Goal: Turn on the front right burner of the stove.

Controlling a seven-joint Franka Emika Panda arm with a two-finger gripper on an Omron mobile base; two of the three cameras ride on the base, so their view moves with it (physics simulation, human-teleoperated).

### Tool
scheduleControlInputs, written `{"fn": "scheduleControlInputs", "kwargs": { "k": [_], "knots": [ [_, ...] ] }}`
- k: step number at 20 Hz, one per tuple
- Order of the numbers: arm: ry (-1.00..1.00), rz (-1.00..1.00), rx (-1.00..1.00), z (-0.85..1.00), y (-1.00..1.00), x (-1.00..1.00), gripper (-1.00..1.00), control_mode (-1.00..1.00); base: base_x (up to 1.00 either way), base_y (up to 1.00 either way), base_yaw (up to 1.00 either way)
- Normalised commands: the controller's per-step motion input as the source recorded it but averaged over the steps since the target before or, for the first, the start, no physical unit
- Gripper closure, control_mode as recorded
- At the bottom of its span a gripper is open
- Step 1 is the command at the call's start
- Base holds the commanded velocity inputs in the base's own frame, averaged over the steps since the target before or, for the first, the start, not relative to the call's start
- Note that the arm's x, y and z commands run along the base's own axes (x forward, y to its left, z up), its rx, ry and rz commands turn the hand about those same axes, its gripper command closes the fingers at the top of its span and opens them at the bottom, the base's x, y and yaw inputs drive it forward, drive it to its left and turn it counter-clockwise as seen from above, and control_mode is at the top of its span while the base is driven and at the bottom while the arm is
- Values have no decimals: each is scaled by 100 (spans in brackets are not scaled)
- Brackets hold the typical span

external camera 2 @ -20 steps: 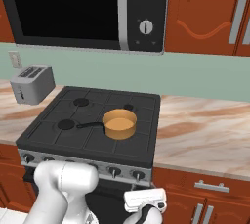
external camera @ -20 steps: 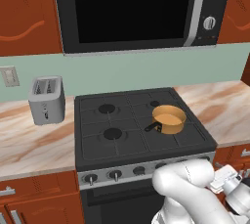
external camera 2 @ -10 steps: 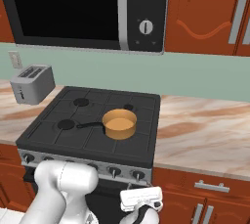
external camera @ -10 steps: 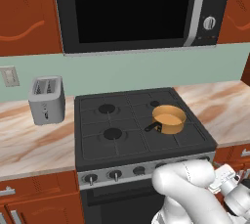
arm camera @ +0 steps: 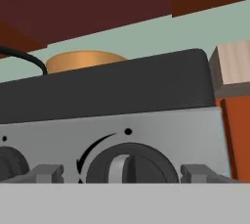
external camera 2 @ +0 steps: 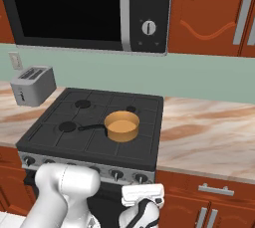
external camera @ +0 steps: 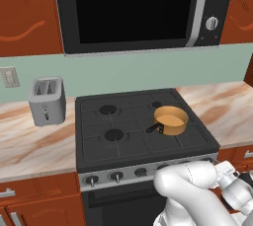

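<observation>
The black stove [external camera: 129, 142] [external camera 2: 74, 138] has grid grates and a silver front strip [arm camera: 161, 129] of dark knobs. A copper saucepan [external camera: 171, 120] [external camera 2: 121, 126] [arm camera: 80, 60] sits on its right side, handle pointing left. In the hand view the rightmost knob [arm camera: 128, 165] is close and centred, with a black arc and a dot above it. My gripper [arm camera: 122, 174] is open, and one fingertip [arm camera: 46, 173] stands on each side of this knob, apart from it. The white hand [external camera 2: 143, 194] hangs just below the strip's right end.
A silver toaster [external camera: 47, 100] [external camera 2: 33, 85] stands on the marble counter left of the stove. The black microwave [external camera: 133, 8] [external camera 2: 69, 8] hangs above. Marble counter [external camera 2: 209, 137] and red-brown cabinet fronts [arm camera: 239, 130] lie to the right of the knob. My own arm [external camera: 190, 185] covers the strip's right part.
The hand has edged slightly to the left under the knob strip. The stove, saucepan and toaster have not moved.
</observation>
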Motion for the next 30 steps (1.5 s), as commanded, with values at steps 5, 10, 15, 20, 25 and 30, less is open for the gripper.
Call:
{"fn": "scheduleControlInputs", "kwargs": {
  "k": [5,10,15,20,25,30],
  "knots": [
    [4,0,2,-6,0,49,100,-100,0,0,0],
    [0,0,0,-17,-1,43,100,-100,0,0,0],
    [0,0,3,-2,-6,11,100,-100,0,0,0],
    [0,0,-4,-2,0,0,100,-100,0,0,0],
    [10,6,-17,-1,0,0,100,-100,0,0,0],
    [22,2,-37,-6,-7,0,100,-100,0,0,0]
  ]
}}
